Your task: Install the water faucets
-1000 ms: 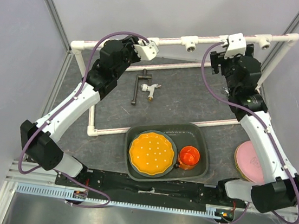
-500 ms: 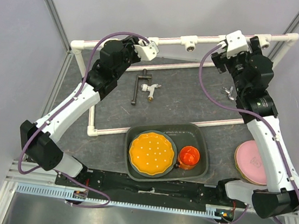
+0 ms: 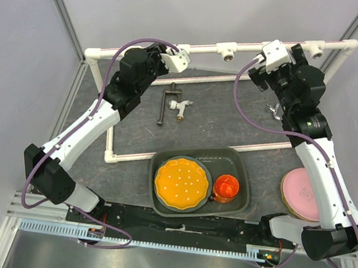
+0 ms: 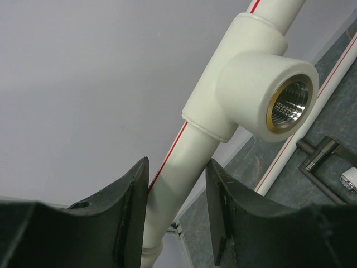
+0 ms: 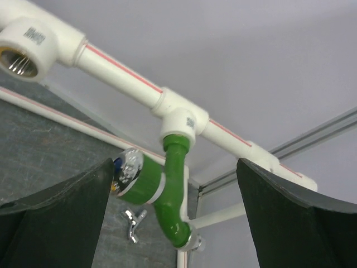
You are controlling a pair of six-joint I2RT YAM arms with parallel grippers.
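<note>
In the right wrist view the green faucet hangs screwed into a white tee of the PVC frame. My right gripper stands wide open around it, touching nothing. The tiny silvery faucet lies on the mat below, and it also shows in the top view. The black-handled faucet lies on the mat inside the frame. My left gripper is shut on the frame's top pipe, just below an empty brass-threaded tee. From above, the right gripper hides the green faucet.
The PVC pipe frame runs along the back and the left side. A dark tray near the arm bases holds an orange plate and an orange cup. A pink plate lies at the right.
The right arm's wrist has swung up towards the back pipe, and its gripper has risen slightly. The left arm has not moved.
</note>
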